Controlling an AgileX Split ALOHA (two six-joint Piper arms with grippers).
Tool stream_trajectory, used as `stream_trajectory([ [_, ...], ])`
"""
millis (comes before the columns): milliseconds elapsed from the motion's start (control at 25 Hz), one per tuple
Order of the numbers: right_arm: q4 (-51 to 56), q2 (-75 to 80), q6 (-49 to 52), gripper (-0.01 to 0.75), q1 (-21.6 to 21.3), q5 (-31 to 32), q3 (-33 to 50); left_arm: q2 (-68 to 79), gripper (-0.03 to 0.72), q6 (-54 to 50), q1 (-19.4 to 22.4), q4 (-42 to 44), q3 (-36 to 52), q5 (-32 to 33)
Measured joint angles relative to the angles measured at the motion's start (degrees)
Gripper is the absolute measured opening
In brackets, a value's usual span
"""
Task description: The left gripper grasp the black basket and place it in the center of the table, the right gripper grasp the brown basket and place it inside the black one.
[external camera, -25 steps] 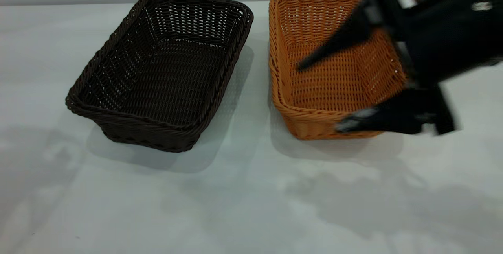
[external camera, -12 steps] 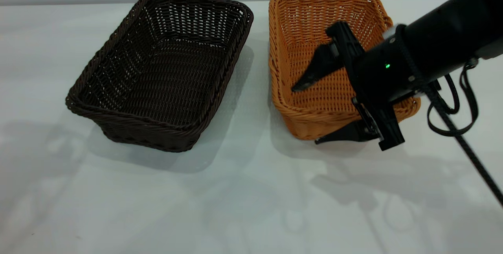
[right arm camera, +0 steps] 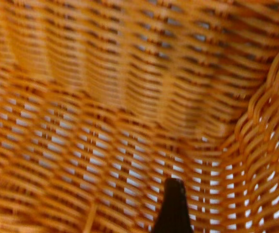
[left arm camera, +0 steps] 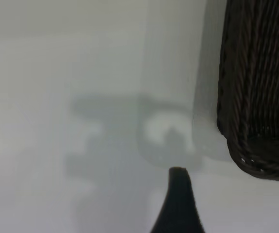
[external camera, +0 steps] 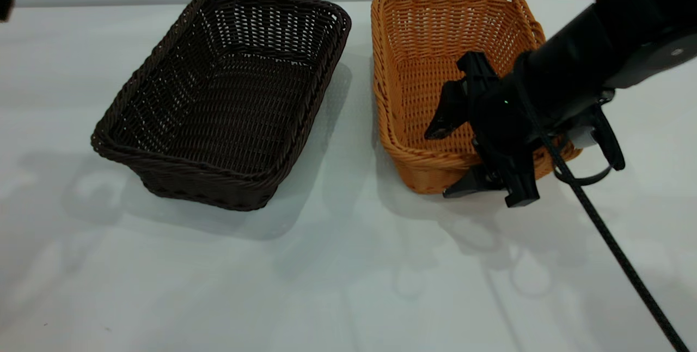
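My right gripper (external camera: 452,161) has dropped lower, jaws spread astride the brown basket (external camera: 435,68)'s near wall, gripping nothing yet. The black basket (external camera: 223,96) sits untouched beside it on the counter (external camera: 326,286).

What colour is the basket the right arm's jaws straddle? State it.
Light orange-brown wicker: the brown basket, clearest in the exterior view, with the right gripper astride its near wall.

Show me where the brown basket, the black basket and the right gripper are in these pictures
brown basket (external camera: 435,30): exterior view, far inner wall.
black basket (external camera: 218,117): exterior view, woven floor.
right gripper (external camera: 445,162): exterior view, midway between its open fingers, straddling the basket's near wall.
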Motion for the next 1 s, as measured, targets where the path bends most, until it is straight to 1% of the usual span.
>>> stream_trajectory([
  [120,0.1,0.1,1.8,0.511,0.5,-2.8,-0.4,5.5,0.531,0.0,0.0,0.1,-4.7,1.7],
  [320,0.4,0.1,2.3,0.507,0.5,-3.7,-0.5,15.8,0.531,0.6,-0.7,0.2,-14.2,4.6],
  [640,0.5,0.1,2.3,0.507,0.5,-3.6,-0.5,32.3,0.531,3.0,-6.9,0.2,-28.4,6.5],
  [800,0.5,0.1,2.3,0.507,0.5,-3.6,-0.5,38.4,0.531,3.0,-7.9,0.7,-33.0,6.3],
  [880,0.5,0.1,2.3,0.501,0.5,-3.6,-0.5,40.8,0.529,2.9,-7.9,0.7,-34.0,5.0],
  [1000,0.5,0.1,2.3,0.456,0.5,-3.8,-0.5,44.2,0.491,2.8,-8.0,0.5,-34.2,2.5],
])
